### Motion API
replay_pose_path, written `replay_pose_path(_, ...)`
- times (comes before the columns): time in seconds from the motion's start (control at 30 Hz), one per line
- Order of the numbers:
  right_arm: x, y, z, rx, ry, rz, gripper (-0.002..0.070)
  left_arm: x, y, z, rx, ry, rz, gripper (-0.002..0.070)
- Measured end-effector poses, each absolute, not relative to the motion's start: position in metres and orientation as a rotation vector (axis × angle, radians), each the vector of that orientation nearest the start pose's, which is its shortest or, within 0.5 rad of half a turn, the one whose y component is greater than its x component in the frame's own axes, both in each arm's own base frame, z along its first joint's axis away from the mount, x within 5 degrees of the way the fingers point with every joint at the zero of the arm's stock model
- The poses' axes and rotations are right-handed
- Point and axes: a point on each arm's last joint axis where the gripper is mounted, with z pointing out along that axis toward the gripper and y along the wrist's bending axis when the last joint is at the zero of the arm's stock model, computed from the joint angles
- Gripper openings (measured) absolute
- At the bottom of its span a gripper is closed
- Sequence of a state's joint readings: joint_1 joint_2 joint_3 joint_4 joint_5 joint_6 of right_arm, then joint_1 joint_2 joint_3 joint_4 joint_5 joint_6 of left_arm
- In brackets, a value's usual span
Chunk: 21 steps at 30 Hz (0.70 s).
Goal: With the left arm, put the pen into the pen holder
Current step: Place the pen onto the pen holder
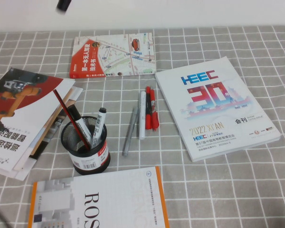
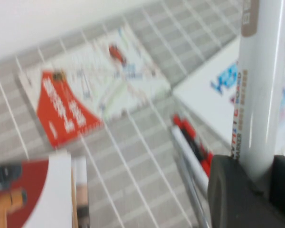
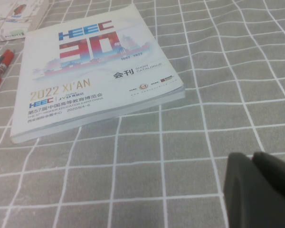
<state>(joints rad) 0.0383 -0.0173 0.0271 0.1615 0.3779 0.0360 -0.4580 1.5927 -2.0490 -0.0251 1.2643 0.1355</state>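
Observation:
In the left wrist view my left gripper [image 2: 252, 166] is shut on the pen [image 2: 261, 71], a thick white-barrelled marker, and holds it in the air above the table. In the high view only a dark tip [image 1: 64, 4] shows at the top edge. I cannot tell whether it is the gripper or the pen. The pen holder [image 1: 85, 149], a black mesh cup with a red-and-white label, stands front left. It holds two black-capped markers [image 1: 99, 124] and a red pencil [image 1: 66, 114]. My right gripper [image 3: 251, 156] is shut and empty, low over the cloth near the white catalogue.
Red pens [image 1: 152, 108], a slim white pen [image 1: 142, 116] and a grey pen [image 1: 129, 133] lie mid-table. A white catalogue [image 1: 216, 109] lies to the right, a map booklet [image 1: 111, 54] at the back, stacked brochures [image 1: 23, 118] on the left and an orange-edged book [image 1: 99, 204] in front.

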Motion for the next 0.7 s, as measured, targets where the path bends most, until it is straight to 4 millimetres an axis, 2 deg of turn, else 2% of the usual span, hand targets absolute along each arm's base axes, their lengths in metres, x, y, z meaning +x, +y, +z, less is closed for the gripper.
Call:
replay_pose_path(0.17,0.052,0.007,0.171,0.097,1.869,0.211,-0.0015,0.248,-0.125,0.479,0.642,2.183,-0.213,0.0113)
replay_pose_path(0.37,0.052,0.007,0.171,0.097,1.869,0.211,-0.0015,0.2,-0.1,0.458,0.546,1.988,-0.262,0.0113)
replay_pose_path(0.53,0.052,0.007,0.171,0.097,1.869,0.211,-0.0015,0.167,-0.084,0.417,0.47,1.8,-0.309,0.0113)
replay_pose_path(0.7,0.052,0.007,0.171,0.097,1.869,0.211,-0.0015,0.156,-0.078,0.374,0.416,1.676,-0.333,0.0113)
